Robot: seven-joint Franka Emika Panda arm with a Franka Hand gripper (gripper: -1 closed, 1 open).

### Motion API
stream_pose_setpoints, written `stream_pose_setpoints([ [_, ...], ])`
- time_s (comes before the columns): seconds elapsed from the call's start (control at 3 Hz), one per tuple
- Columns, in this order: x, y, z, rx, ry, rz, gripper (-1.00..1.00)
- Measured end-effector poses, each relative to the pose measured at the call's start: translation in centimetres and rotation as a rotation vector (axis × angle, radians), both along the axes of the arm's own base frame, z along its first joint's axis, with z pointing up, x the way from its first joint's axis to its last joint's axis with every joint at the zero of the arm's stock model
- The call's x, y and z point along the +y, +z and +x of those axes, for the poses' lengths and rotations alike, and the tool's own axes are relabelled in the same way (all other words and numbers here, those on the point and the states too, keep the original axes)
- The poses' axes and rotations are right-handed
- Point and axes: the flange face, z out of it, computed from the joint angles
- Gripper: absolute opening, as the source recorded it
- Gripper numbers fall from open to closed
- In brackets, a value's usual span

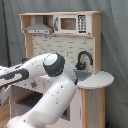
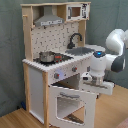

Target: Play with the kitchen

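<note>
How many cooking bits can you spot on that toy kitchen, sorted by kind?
Faucet: 1
Sink: 1
Pot on the stovetop: 1
Hood: 1
Microwave: 1
Oven door, hanging open: 1
Knobs visible on the front panel: 3
Total: 9

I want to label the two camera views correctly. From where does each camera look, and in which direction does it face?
First exterior view: in front of the kitchen, close behind the robot arm, whose white links hide the lower counter; the faucet and hood show.
Second exterior view: off the kitchen's front corner, facing its open oven door; the arm's wrist reaches in from the second exterior view's right.
Both exterior views share the kitchen, faucet, hood and arm.
</note>
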Motion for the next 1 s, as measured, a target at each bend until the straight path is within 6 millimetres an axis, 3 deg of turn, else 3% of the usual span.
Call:
stream_pose_setpoints([
  [1.0, -2.1, 1.9, -1.9, -0.131, -0.083, -0.161, 1.0],
])
